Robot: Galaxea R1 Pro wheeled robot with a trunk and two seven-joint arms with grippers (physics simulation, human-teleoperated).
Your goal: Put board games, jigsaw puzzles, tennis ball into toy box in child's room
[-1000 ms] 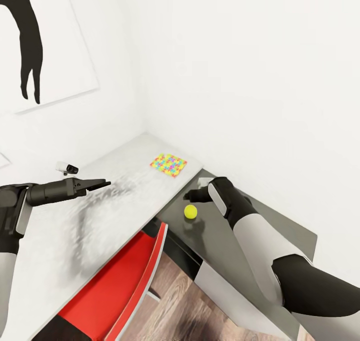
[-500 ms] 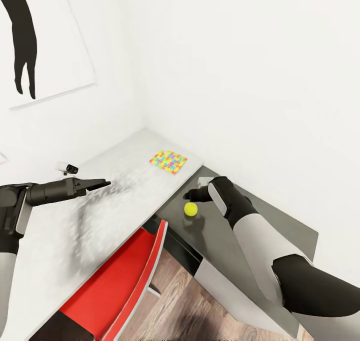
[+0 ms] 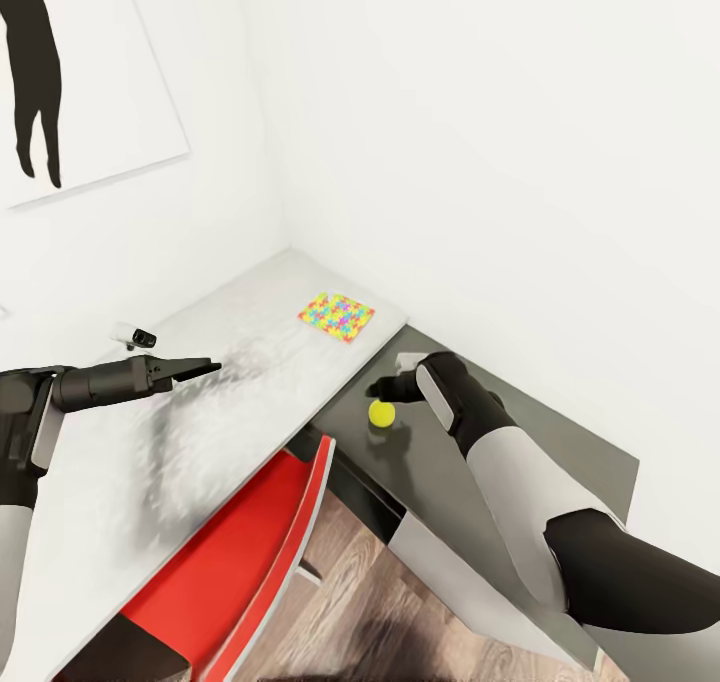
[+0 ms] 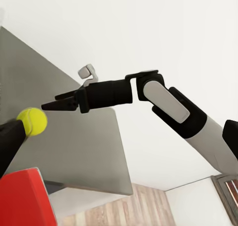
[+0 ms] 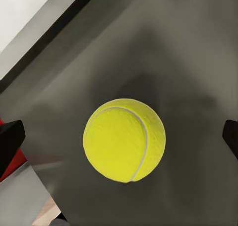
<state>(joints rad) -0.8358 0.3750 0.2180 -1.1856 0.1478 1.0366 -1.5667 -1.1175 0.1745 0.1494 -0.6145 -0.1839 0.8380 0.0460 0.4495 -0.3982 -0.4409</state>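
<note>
The tennis ball (image 3: 381,414) lies on the lower dark-grey section of the table (image 3: 570,432), near its front edge. My right gripper (image 3: 378,392) hovers just above the ball and is open. In the right wrist view the ball (image 5: 124,140) sits centred between the two spread fingertips (image 5: 11,142). One jigsaw puzzle (image 3: 337,318) lies flat on the light-grey table top (image 3: 230,312), near the corner. My left gripper (image 3: 205,368) hangs open over the light-grey top, far from both toys. The toy box, board games and bed are out of view.
A red chair (image 3: 230,562) is pushed under the table in front of me, above the wood-plank floor (image 3: 350,582). White walls close the corner behind the table. A black silhouette picture (image 3: 60,72) hangs at the upper left.
The head view has shifted slightly, so the table and wall picture sit a little higher. My right gripper has come a little closer to the tennis ball. The left arm has not moved.
</note>
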